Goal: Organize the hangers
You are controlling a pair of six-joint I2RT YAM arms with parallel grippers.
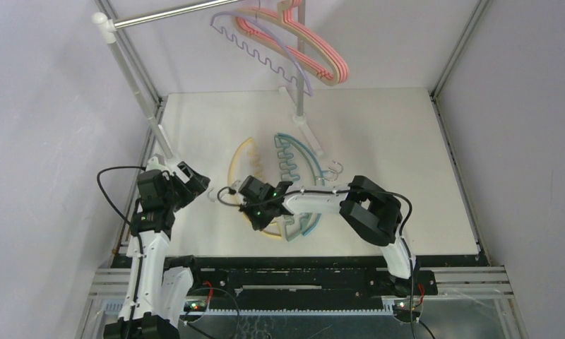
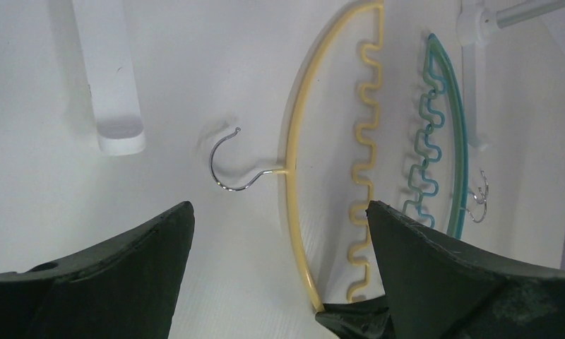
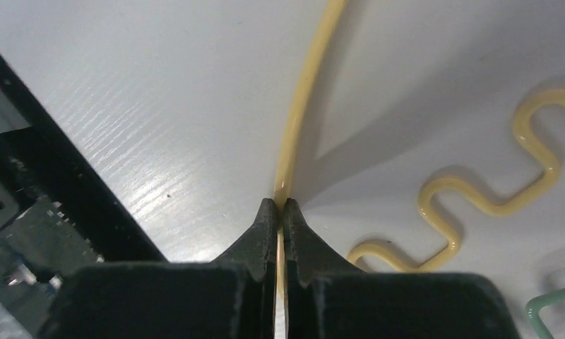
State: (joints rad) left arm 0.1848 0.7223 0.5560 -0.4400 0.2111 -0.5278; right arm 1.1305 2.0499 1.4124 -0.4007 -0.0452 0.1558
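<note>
My right pincer (image 3: 280, 206) nips the thin, smooth arc of the yellow hanger (image 3: 304, 92), wavy bar at four o'clock; my left pincer (image 2: 280, 209) gapes wide above the white table (image 2: 159, 70).

The table (image 1: 407, 176) is plain white. On it lie a pale yellow hanger (image 2: 288, 169) with a wavy bar of the same yellow and a shiny silver hook (image 2: 212, 166), and, at its three o'clock, two overlapping hangers (image 2: 460, 141), one green and one blue, each with its own wavy bar. A mint-green hanger piece (image 3: 555, 296) shows at five o'clock in the right wrist view. At twelve o'clock in the top view, a lavender hanger (image 1: 262, 60) and a pink-and-tan striped stack (image 1: 322, 53) hang from a silver rail (image 1: 174, 14). The left gripper (image 2: 280, 205) and right gripper (image 3: 280, 205) are matt black.
</note>
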